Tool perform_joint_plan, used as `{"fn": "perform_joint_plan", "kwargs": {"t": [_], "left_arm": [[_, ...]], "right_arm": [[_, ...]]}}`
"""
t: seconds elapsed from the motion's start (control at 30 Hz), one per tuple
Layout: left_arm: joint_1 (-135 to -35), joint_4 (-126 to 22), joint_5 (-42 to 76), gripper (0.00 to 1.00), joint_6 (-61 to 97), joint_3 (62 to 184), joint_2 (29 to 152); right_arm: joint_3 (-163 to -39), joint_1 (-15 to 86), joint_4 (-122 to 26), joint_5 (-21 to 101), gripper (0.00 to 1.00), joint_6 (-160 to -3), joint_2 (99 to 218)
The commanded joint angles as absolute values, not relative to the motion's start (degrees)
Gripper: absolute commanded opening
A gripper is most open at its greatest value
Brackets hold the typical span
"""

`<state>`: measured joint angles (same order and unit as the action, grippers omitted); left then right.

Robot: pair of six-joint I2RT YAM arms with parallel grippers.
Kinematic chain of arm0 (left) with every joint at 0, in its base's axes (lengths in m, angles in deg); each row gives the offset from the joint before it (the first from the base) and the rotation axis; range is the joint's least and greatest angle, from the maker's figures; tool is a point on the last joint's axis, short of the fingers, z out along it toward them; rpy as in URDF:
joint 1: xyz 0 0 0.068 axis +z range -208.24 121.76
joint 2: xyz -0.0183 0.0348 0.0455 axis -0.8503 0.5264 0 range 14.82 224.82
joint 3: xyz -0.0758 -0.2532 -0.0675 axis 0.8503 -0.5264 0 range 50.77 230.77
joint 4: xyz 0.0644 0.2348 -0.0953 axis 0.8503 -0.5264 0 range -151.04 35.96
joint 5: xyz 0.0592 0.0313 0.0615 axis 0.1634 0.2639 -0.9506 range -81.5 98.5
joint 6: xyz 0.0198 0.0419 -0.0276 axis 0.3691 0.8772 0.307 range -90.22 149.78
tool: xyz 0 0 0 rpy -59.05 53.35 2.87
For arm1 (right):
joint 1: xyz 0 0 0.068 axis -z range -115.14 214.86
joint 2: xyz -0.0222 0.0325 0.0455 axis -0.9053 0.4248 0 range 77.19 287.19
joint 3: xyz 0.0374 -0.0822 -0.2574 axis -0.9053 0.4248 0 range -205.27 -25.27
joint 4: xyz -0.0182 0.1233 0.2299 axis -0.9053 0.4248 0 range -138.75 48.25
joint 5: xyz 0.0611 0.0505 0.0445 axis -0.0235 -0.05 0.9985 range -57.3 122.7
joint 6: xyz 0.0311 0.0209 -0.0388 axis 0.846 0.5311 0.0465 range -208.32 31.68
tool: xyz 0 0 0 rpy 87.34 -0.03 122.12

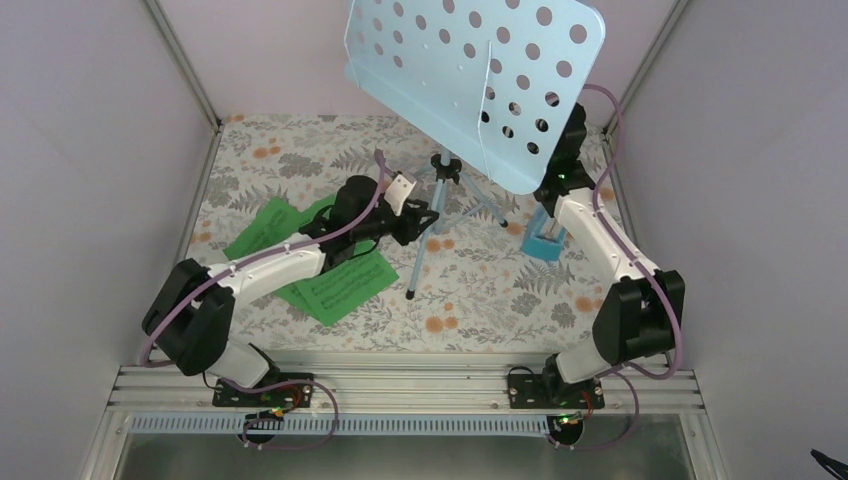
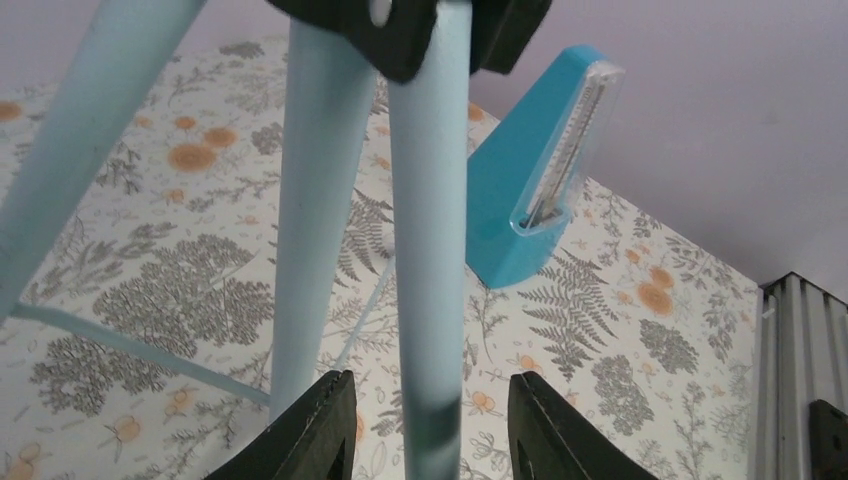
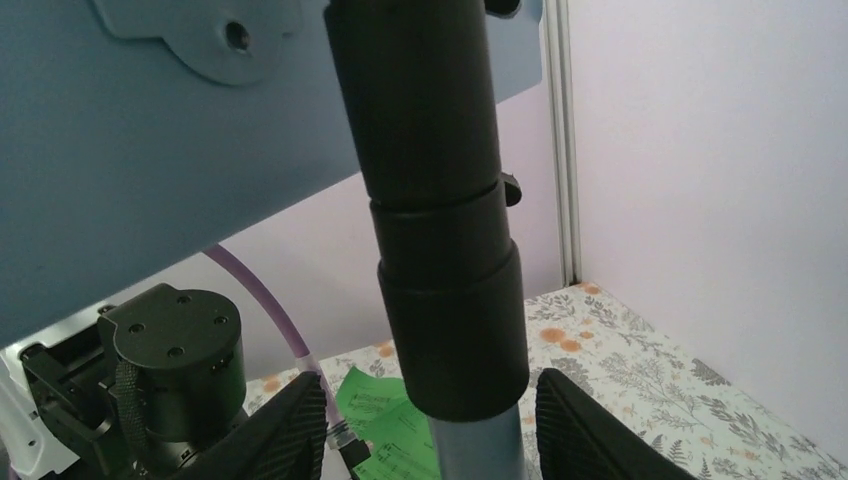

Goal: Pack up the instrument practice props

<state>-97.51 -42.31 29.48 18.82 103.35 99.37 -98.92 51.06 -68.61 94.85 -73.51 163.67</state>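
The pale blue music stand (image 1: 480,70) stands upright at the back middle on its tripod (image 1: 445,200). My left gripper (image 1: 428,216) is open, and one tripod leg (image 2: 430,250) runs between its fingers (image 2: 322,430) without touching them. My right gripper (image 3: 430,430) is open around the stand's shaft at its black collar (image 3: 445,300), with gaps on both sides; in the top view the desk hides it. The blue metronome (image 1: 545,243) stands right of the tripod and also shows in the left wrist view (image 2: 520,200). Green sheet-music pages (image 1: 335,285) lie under my left arm.
The floral tablecloth (image 1: 480,290) covers the table. Metal frame posts (image 1: 180,60) and lilac walls close in the sides and back. The left arm's wrist (image 3: 170,370) shows close beside the shaft in the right wrist view, with green pages (image 3: 385,420) behind it.
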Motion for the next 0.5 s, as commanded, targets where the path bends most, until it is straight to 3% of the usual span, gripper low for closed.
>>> {"fn": "perform_joint_plan", "kwargs": {"t": [0.0,0.3,0.47], "left_arm": [[-97.5,-41.8,28.5,0.39,19.8,106.2,101.1],[-97.5,-41.2,29.0,0.33,20.1,106.5,102.1],[-97.5,-41.1,29.0,0.31,20.4,106.7,102.6]], "right_arm": [[-101.9,50.2,-65.4,96.1,0.48,-77.0,165.6],[-102.4,49.7,-63.7,95.2,0.32,-79.3,166.5],[-103.1,49.2,-61.5,93.9,0.29,-81.5,167.4]]}}
